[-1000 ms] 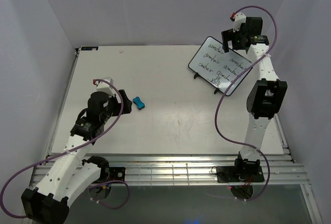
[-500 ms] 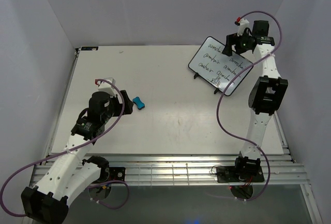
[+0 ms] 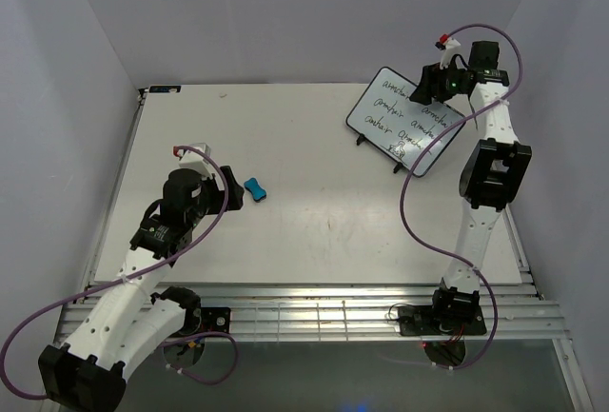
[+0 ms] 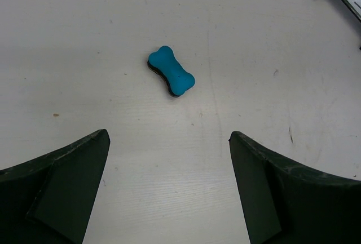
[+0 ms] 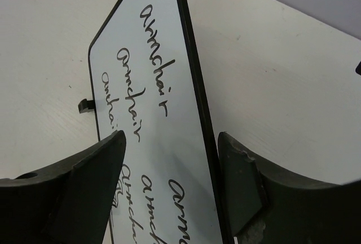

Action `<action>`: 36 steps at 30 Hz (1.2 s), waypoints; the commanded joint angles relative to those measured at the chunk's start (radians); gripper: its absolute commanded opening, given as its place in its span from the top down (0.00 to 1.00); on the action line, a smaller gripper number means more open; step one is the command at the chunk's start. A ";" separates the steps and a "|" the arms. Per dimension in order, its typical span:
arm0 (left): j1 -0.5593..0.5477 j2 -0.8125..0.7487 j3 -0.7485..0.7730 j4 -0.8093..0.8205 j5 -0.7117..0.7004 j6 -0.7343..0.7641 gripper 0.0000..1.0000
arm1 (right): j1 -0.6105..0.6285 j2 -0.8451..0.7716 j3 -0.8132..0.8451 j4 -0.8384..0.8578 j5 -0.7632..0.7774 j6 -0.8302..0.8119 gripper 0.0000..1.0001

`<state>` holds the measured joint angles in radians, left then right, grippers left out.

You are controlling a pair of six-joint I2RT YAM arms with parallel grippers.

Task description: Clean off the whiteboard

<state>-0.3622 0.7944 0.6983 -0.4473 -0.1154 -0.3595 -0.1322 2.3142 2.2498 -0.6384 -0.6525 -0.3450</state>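
The whiteboard (image 3: 404,128) stands at the far right of the desk (image 3: 324,231), propped tilted on a black stand (image 3: 363,140). Its face is covered with black handwriting, the word "armchair" several times over.

The right pincer (image 5: 171,140) is at the whiteboard's upper far edge. Its jaws are partly open, with the thin black frame running between them. In the wrist view the frame lies just beside the right finger (image 5: 248,199), while the left finger (image 5: 84,193) stands off over the written face. The jaws are too far apart to be clamping the thin edge.

The left pincer (image 4: 169,136) hovers well above the left half of the desk, jaws spread wide and holding nothing. A blue eraser (image 4: 171,78) lies on the desk just ahead of it, in line with the gap between its fingers and clear of both.
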 commanded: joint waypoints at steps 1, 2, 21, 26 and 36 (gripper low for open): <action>-0.003 -0.018 0.018 -0.005 -0.017 0.002 0.02 | -0.003 0.002 0.042 -0.046 -0.099 0.001 0.29; -0.003 -0.017 0.018 -0.005 -0.018 0.002 0.02 | -0.003 0.001 0.045 -0.055 -0.099 -0.006 0.30; -0.003 -0.038 0.017 -0.005 -0.015 -0.001 0.02 | 0.002 -0.114 -0.062 -0.104 -0.137 -0.064 0.51; -0.004 -0.040 0.015 -0.005 -0.013 -0.001 0.02 | 0.011 -0.131 -0.070 -0.155 -0.139 -0.084 0.53; -0.007 -0.049 0.017 -0.005 -0.015 0.001 0.02 | 0.034 -0.177 -0.122 -0.199 -0.078 -0.112 0.57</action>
<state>-0.3641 0.7635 0.6983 -0.4484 -0.1230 -0.3595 -0.1215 2.1853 2.1437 -0.7601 -0.7273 -0.4446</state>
